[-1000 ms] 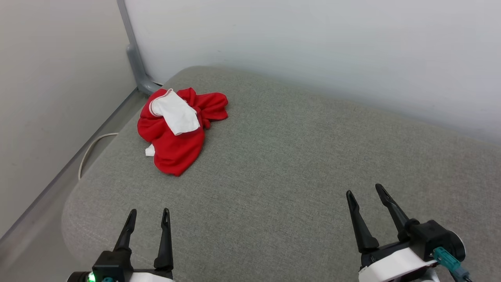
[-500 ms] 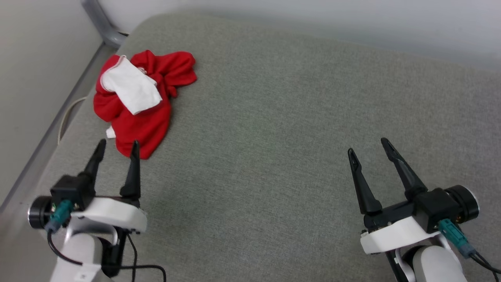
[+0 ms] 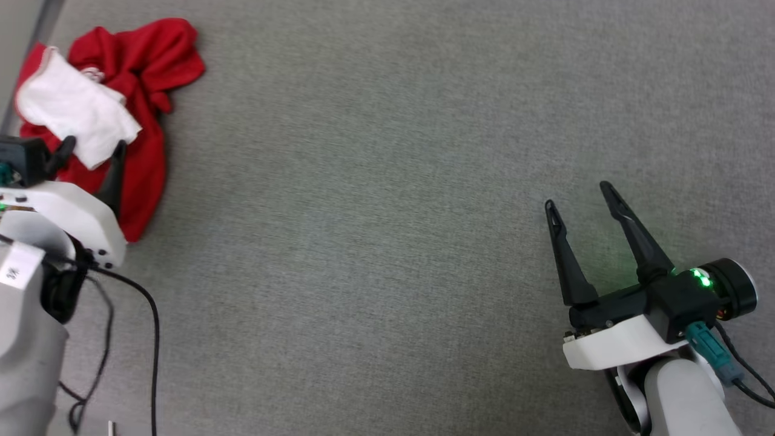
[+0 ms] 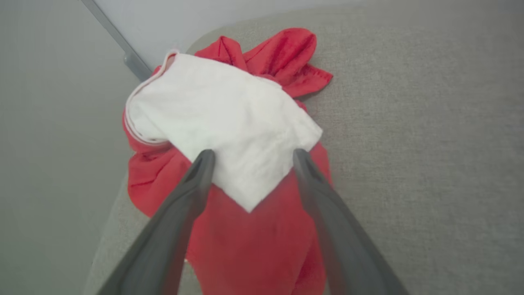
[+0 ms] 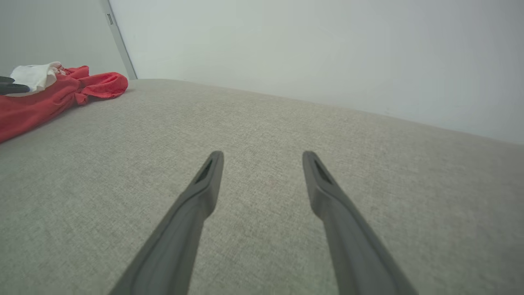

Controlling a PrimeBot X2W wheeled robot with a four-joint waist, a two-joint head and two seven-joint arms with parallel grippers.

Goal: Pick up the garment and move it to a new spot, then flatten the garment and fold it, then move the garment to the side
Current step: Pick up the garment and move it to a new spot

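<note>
on the far left of a grey upholstered surface (image 3: 387, 181): one garment (image 3: 151, 79), red, crumpled in a loose heap, neither spread nor folded. a white sleeve (image 3: 72, 118) with thin red-and-white edging lies across the top of the heap. a bunched red fold sticks out on the heap's far right side, and a longer red flap trails toward the near side. any lettering is hidden in the folds. the heap sits close to the surface's left edge, near the corner where a grey post (image 4: 123, 49) runs up a pale wall (image 5: 307, 49).

left gripper (image 3: 92, 145): at the near side of the heap, fingers spread apart, nothing clamped between them. in the left wrist view its two tips straddle the near corner of the white sleeve, with red cloth showing in the gap below. whether the tips touch the cloth cannot be told.

right gripper (image 3: 577, 195): on the right, well apart from the garment, fingers spread apart and empty, pointing toward the far side above bare upholstery. a green light (image 3: 701, 277) glows on its wrist housing; a teal plug (image 3: 705, 345) with a dark lead hangs from the same housing.

black cable (image 3: 151, 315): loops down at the near left, beside the left arm's pale casing.
</note>
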